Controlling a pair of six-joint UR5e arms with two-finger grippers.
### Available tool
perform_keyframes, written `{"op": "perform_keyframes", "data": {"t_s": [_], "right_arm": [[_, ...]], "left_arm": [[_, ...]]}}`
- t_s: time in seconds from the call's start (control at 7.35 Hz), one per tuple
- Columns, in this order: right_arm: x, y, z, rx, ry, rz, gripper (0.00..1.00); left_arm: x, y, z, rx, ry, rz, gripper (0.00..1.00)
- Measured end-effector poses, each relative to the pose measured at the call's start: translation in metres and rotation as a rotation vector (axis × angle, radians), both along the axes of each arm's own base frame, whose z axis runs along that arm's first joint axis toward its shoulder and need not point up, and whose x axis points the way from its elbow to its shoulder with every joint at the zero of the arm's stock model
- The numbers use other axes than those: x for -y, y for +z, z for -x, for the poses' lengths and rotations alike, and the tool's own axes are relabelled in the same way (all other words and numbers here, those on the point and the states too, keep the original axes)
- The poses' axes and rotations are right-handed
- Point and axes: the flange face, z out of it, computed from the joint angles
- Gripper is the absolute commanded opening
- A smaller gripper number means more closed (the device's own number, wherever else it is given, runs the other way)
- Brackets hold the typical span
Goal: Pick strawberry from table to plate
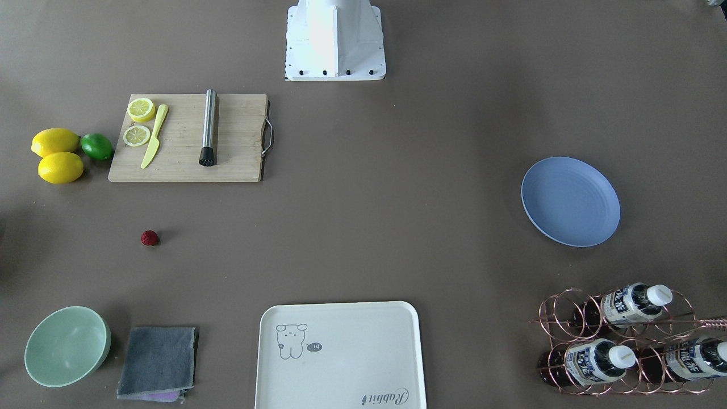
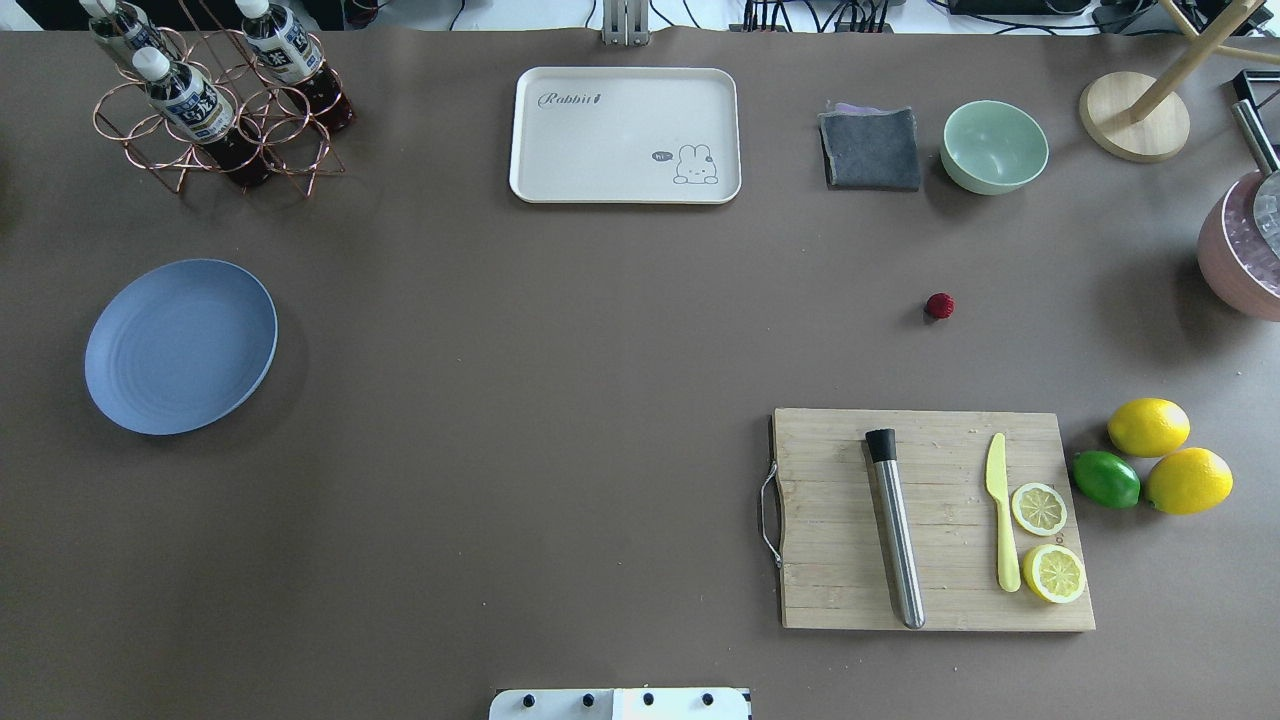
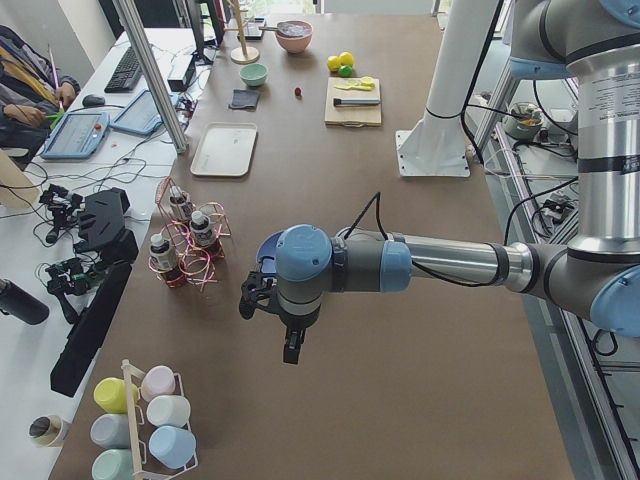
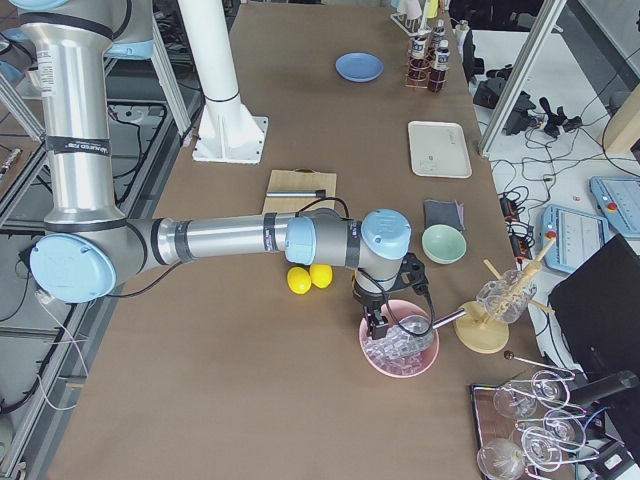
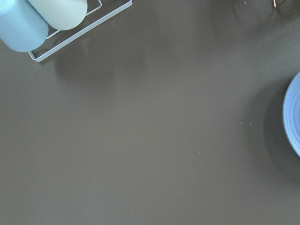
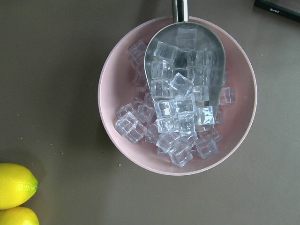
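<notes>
Two grippers [image 3: 285, 335] [image 4: 378, 322] aloft, touching nothing; opening unclear

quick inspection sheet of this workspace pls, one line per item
surface: table grey-brown, no spill seen
job's things: strawberry loose on the table beyond the cutting board; plate empty, far across the table
clutter: steel rod, knife, lemon slices on the board; lemons, lime, tray, cloth, green bowl, bottles, ice bowl with scoop
claws: left claw hovers near the plate, right claw above the ice bowl; open or shut cannot be told
cables: cable loops along the left arm; nothing seen on the table
surroundings: person seated at a side desk
</notes>
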Motion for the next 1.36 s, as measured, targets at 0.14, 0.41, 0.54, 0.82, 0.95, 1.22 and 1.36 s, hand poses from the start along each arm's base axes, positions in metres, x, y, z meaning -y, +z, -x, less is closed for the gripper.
{"op": "perform_keyframes", "data": {"t_s": [0.14, 0.41, 0.54, 0.82, 0.95, 1.22, 1.36], "right_arm": [[-0.001, 0.000, 0.000, 0.000, 0.000, 0.000, 1.00], [-0.003, -0.001, 0.000, 0.002, 0.000, -0.002, 1.00], [-0.003, -0.001, 0.000, 0.003, 0.000, -0.002, 1.00], [-0.004, 0.000, 0.001, 0.005, -0.002, -0.005, 1.00], [-0.003, 0.000, 0.001, 0.006, -0.002, -0.011, 1.00], [-0.004, 0.001, 0.001, 0.005, -0.001, -0.022, 1.00], [-0.005, 0.002, 0.001, 0.005, -0.001, -0.023, 1.00]], "left_arm": [[-0.002, 0.002, 0.000, -0.001, -0.001, 0.005, 0.97], [-0.006, 0.006, -0.002, -0.005, -0.008, 0.025, 0.97], [-0.007, 0.003, -0.003, -0.012, -0.013, 0.024, 0.97], [-0.013, -0.007, -0.007, -0.051, -0.014, 0.010, 0.97], [-0.015, -0.010, -0.008, -0.059, -0.015, 0.007, 0.97], [-0.021, -0.017, -0.009, -0.068, -0.035, 0.012, 0.95], [-0.022, -0.019, -0.009, -0.067, -0.044, 0.002, 0.96]]}}
